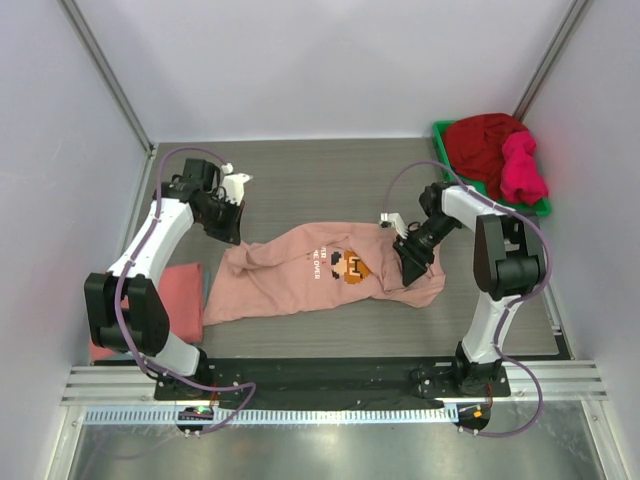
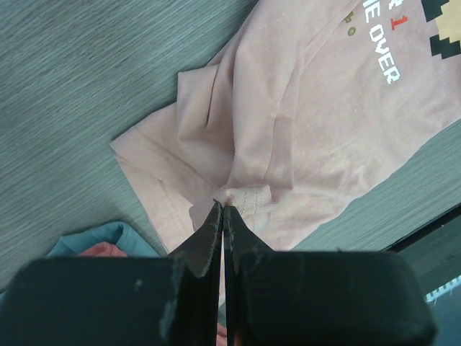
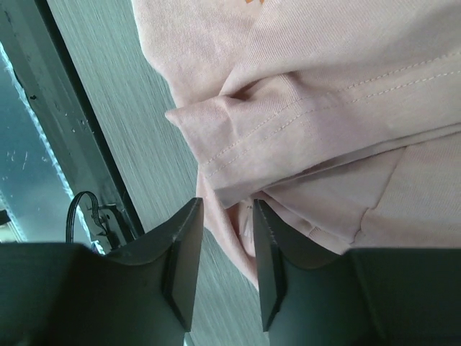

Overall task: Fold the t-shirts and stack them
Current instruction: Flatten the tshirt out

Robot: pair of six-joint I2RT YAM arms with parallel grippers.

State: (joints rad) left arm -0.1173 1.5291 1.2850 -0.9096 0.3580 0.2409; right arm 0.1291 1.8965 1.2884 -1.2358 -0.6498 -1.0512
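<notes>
A pale dusty-pink t-shirt (image 1: 320, 270) with an orange-brown pixel graphic lies crumpled across the middle of the table. My left gripper (image 1: 230, 235) is at its upper-left corner. In the left wrist view the gripper (image 2: 222, 207) is shut, pinching a fold of the pink shirt (image 2: 302, 115). My right gripper (image 1: 412, 262) is over the shirt's right end. In the right wrist view it (image 3: 226, 203) is open, with a hemmed edge of the pink shirt (image 3: 288, 122) lying between the fingers. A folded coral-red t-shirt (image 1: 180, 300) lies at the left.
A green plastic bin (image 1: 440, 135) stands at the back right and holds a dark red shirt (image 1: 480, 140) and a magenta shirt (image 1: 522, 170). A black strip and metal rail (image 1: 330, 375) run along the table's near edge. White walls enclose the table.
</notes>
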